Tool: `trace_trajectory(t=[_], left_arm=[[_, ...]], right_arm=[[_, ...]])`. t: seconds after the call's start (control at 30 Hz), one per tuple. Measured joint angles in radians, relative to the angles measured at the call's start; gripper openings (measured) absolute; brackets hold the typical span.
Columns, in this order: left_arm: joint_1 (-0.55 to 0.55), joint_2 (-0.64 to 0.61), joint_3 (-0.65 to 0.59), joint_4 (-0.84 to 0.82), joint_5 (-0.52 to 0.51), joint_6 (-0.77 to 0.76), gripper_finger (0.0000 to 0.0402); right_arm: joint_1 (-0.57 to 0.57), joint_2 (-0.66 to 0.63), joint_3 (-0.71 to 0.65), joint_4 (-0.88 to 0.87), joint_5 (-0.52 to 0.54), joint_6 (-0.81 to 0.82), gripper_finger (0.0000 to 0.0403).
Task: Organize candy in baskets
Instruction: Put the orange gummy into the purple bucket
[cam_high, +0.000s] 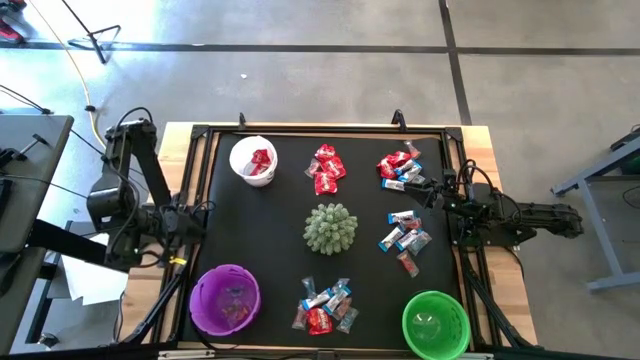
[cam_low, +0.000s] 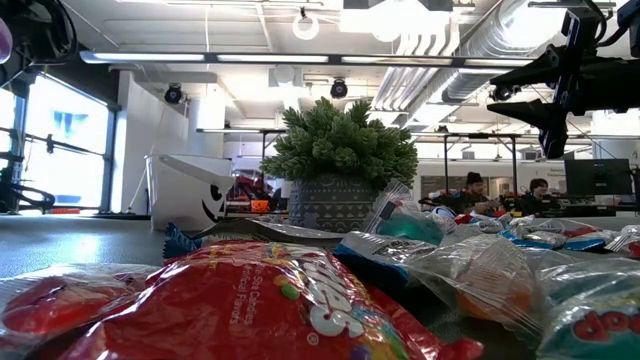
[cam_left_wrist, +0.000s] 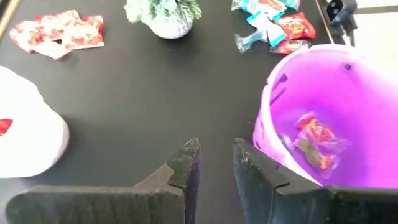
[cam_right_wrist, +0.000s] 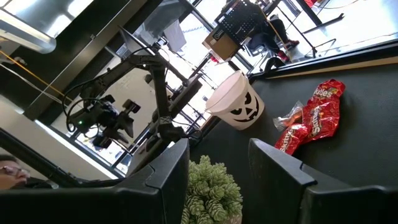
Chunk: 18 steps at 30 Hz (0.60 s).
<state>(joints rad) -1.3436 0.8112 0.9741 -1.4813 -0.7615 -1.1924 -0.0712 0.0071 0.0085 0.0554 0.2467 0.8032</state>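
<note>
Three baskets stand on the black mat: a white one holding a red candy, a purple one with a wrapped candy on its bottom, and a green one. Candy lies in loose piles: red, red and blue, blue-and-silver, mixed. My left gripper hangs open at the mat's left edge, between the white basket and the purple basket, with nothing between its fingers. My right gripper waits open and tilted at the right edge.
A spiky pale-green potted plant sits in the middle of the mat, among the candy piles. A raised black frame borders the mat. Bare mat lies between the white and purple baskets. People sit in the room beyond the table.
</note>
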Motion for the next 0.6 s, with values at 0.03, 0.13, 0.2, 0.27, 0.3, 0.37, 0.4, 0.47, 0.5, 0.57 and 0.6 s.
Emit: trace_trajectory(t=[0.03, 0.13, 0.2, 0.27, 0.3, 0.37, 0.4, 0.47, 0.5, 0.57, 0.6], left_arm=[[0.005, 0.000, 0.000, -0.007, -0.006, -0.001, 0.0083], [0.016, 0.000, 0.000, -0.031, -0.011, -0.007, 0.0083], [0.021, 0.000, 0.000, -0.033, -0.011, 0.000, 0.0083], [0.032, 0.000, -0.001, -0.022, -0.020, 0.028, 0.0083], [0.041, 0.000, -0.001, -0.008, -0.032, 0.048, 0.0083], [0.065, 0.002, -0.001, 0.031, -0.065, 0.093, 0.0083], [0.081, 0.004, -0.001, 0.051, -0.083, 0.121, 0.0083], [0.114, 0.006, -0.001, 0.087, -0.120, 0.171, 0.0083], [0.131, 0.007, -0.001, 0.100, -0.131, 0.191, 0.0083], [0.168, 0.011, -0.001, 0.115, -0.151, 0.215, 0.0083], [0.187, 0.015, -0.001, 0.128, -0.160, 0.223, 0.0083]], right_arm=[[0.000, 0.000, 0.000, 0.000, 0.000, 0.000, 0.0162], [0.000, 0.000, 0.000, 0.000, 0.000, 0.000, 0.0162], [0.000, 0.000, 0.000, 0.000, 0.000, 0.000, 0.0162], [0.000, 0.000, 0.000, 0.000, 0.000, 0.000, 0.0162], [0.000, 0.000, 0.000, 0.000, 0.000, 0.000, 0.0162], [0.000, 0.000, 0.000, 0.000, 0.000, 0.000, 0.0162], [0.000, 0.000, 0.000, 0.000, 0.000, 0.000, 0.0162], [0.000, 0.000, 0.000, 0.000, 0.000, 0.000, 0.0162], [0.000, 0.000, 0.000, 0.000, 0.000, 0.000, 0.0162], [0.000, 0.000, 0.000, 0.000, 0.000, 0.000, 0.0162], [0.000, 0.000, 0.000, 0.000, 0.000, 0.000, 0.0162]])
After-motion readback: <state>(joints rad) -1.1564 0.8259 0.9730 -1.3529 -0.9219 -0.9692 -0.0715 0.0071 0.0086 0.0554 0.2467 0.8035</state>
